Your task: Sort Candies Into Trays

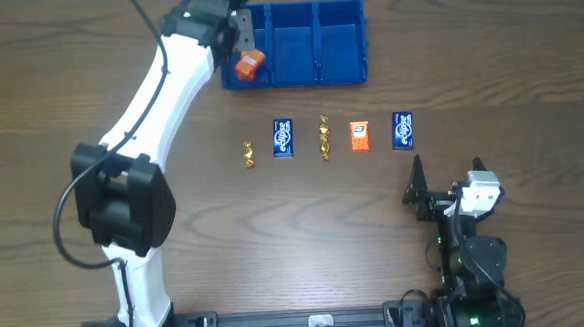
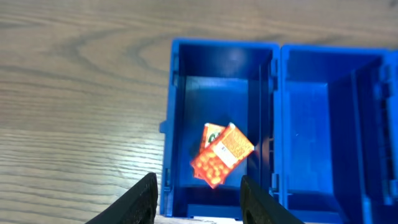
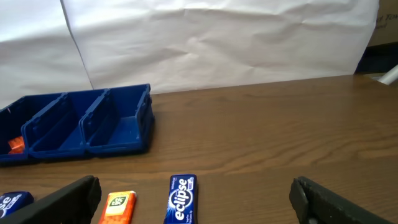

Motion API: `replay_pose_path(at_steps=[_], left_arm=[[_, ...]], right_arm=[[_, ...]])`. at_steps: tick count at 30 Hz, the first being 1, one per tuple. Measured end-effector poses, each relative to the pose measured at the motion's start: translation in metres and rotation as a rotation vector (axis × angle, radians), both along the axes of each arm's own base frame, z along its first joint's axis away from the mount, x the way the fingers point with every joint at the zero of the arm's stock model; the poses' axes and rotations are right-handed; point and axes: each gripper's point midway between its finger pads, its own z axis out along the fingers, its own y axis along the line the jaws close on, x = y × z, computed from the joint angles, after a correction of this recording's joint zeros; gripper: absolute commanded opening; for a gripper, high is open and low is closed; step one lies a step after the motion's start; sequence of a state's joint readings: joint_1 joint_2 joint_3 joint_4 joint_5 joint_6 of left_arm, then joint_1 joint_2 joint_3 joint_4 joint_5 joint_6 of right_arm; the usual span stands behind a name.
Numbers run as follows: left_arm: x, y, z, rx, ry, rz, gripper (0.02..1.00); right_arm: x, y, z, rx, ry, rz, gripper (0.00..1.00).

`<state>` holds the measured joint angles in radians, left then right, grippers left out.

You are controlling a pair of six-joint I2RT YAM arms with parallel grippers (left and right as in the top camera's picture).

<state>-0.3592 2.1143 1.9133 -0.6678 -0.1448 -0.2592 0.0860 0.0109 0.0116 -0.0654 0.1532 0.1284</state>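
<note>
A blue three-compartment tray [image 1: 343, 79] stands at the back of the table. Its left compartment holds orange candy packs [image 2: 222, 155], one lying partly over another. My left gripper [image 2: 198, 202] hangs open above that compartment with nothing between its fingers; from above the left gripper [image 1: 237, 31] sits at the tray's left end. In a row in front of the tray lie a gold candy [image 1: 249, 154], a blue pack [image 1: 284, 138], another gold candy [image 1: 324, 137], an orange pack [image 1: 359, 137] and a second blue pack [image 1: 402, 131]. My right gripper [image 1: 443, 179] stands open near its base, short of the row.
The tray's middle and right compartments [image 3: 115, 127] look empty. A white sheet [image 3: 217, 43] hangs behind the table's far edge. Bare wood lies left of the row and between the row and the arm bases.
</note>
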Motion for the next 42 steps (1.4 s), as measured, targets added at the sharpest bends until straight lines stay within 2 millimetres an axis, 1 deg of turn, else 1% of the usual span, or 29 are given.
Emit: replay_pose_path(at_steps=[3,4,6,7,9,10,12,14,15,16,17,18,19,23,27,29,30,31,33,35,39,41,42], left_arm=[[0.0,-0.002,-0.012,0.01,0.021,-0.006,0.518],[0.0,-0.002,-0.013,0.009,0.023,-0.006,0.527],[0.0,-0.002,-0.012,0.007,0.024,-0.01,0.579],[0.0,-0.003,-0.013,0.006,0.026,-0.012,0.665],[-0.004,-0.003,-0.014,0.008,0.043,-0.016,0.967],[-0.007,-0.004,-0.014,0.013,0.056,-0.023,0.998],[-0.013,-0.006,-0.011,0.021,0.079,-0.031,0.998],[-0.022,-0.017,-0.001,0.028,0.096,-0.058,0.998],[-0.025,-0.026,0.004,0.026,0.094,-0.077,0.998],[-0.03,-0.037,0.009,0.023,0.096,-0.101,0.998],[-0.037,-0.052,0.012,0.017,0.097,-0.134,0.998],[-0.044,-0.067,0.014,0.011,0.101,-0.163,0.998],[-0.051,-0.078,0.013,0.008,0.108,-0.181,0.996],[-0.091,-0.141,0.011,-0.028,0.133,-0.277,0.996],[-0.123,-0.185,0.009,-0.057,0.138,-0.322,0.998],[-0.14,-0.201,0.006,-0.061,0.147,-0.342,0.998],[-0.144,-0.207,0.005,-0.063,0.15,-0.348,0.998],[-0.149,-0.213,0.001,-0.066,0.155,-0.352,0.998],[-0.153,-0.219,-0.008,-0.065,0.172,-0.348,0.998],[-0.155,-0.223,-0.03,-0.052,0.205,-0.332,0.998],[-0.155,-0.226,-0.085,-0.014,0.28,-0.288,0.989],[-0.157,-0.228,-0.104,-0.002,0.303,-0.276,0.967],[-0.159,-0.23,-0.108,-0.002,0.308,-0.271,0.963]], right_arm=[[0.0,0.0,0.0,0.0,0.0,0.0,0.998],[0.0,0.0,0.0,0.0,0.0,0.0,0.998],[0.0,0.0,0.0,0.0,0.0,0.0,0.998],[0.0,0.0,0.0,0.0,0.0,0.0,0.998],[0.0,0.0,0.0,0.0,0.0,0.0,0.998],[0.0,0.0,0.0,0.0,0.0,0.0,0.998],[0.0,0.0,0.0,0.0,0.0,0.0,0.998],[0.0,0.0,0.0,0.0,0.0,0.0,0.998],[0.0,0.0,0.0,0.0,0.0,0.0,0.998],[0.0,0.0,0.0,0.0,0.0,0.0,0.998],[0.0,0.0,0.0,0.0,0.0,0.0,0.998],[0.0,0.0,0.0,0.0,0.0,0.0,0.998],[0.0,0.0,0.0,0.0,0.0,0.0,0.998],[0.0,0.0,0.0,0.0,0.0,0.0,0.998],[0.0,0.0,0.0,0.0,0.0,0.0,0.998],[0.0,0.0,0.0,0.0,0.0,0.0,0.998],[0.0,0.0,0.0,0.0,0.0,0.0,0.998],[0.0,0.0,0.0,0.0,0.0,0.0,0.998],[0.0,0.0,0.0,0.0,0.0,0.0,0.998],[0.0,0.0,0.0,0.0,0.0,0.0,0.998],[0.0,0.0,0.0,0.0,0.0,0.0,0.998],[0.0,0.0,0.0,0.0,0.0,0.0,0.998],[0.0,0.0,0.0,0.0,0.0,0.0,0.998]])
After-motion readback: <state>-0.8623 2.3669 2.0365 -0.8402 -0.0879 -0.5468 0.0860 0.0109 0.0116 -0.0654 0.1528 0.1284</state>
